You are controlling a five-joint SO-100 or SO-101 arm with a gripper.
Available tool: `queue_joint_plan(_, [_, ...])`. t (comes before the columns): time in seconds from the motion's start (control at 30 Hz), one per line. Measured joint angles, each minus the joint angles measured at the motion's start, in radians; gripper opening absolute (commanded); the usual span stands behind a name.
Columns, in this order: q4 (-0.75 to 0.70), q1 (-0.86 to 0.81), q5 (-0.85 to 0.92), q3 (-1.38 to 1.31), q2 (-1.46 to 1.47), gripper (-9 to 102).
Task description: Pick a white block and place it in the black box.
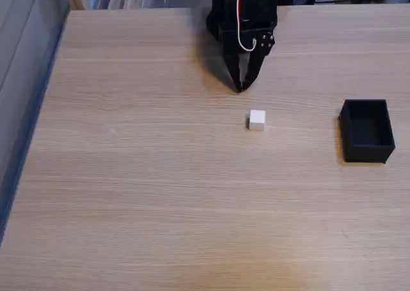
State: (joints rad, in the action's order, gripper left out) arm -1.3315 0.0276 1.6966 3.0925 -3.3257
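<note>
White block [257, 120] resting on wooden tabletop [141, 175], centre frame, untouched. Claw [240, 88] just above it in picture, slightly left, tips together, holding nothing. Black box [366, 130] well apart, right edge, empty.

In the fixed view the white block [257, 120], a tiny plain cube, sits flat on the wooden table [160, 195], a little right of the table's middle and nearer its far edge than its near one. The black box [366, 131] stands upright by the table's right edge, well apart from the block. It is matte, rectangular, thin-walled and open-topped, with nothing inside.
</note>
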Motion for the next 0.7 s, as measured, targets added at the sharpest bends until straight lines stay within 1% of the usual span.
queue_joint_plan(0.1, [0.008,-0.014,0.032,0.0,0.0,0])
queue_joint_plan(0.23, [0.025,-0.025,0.035,-0.031,0.077,0])
queue_joint_plan(0.37, [0.046,0.017,0.015,-0.11,0.184,2])
queue_joint_plan(0.53, [0.052,0.054,-0.015,-0.261,0.365,9])
queue_joint_plan(0.57, [0.052,0.057,-0.025,-0.29,0.403,11])
queue_joint_plan(0.63, [0.052,0.06,-0.044,-0.354,0.486,22])
queue_joint_plan(0.7, [0.049,0.066,-0.055,-0.413,0.574,25])
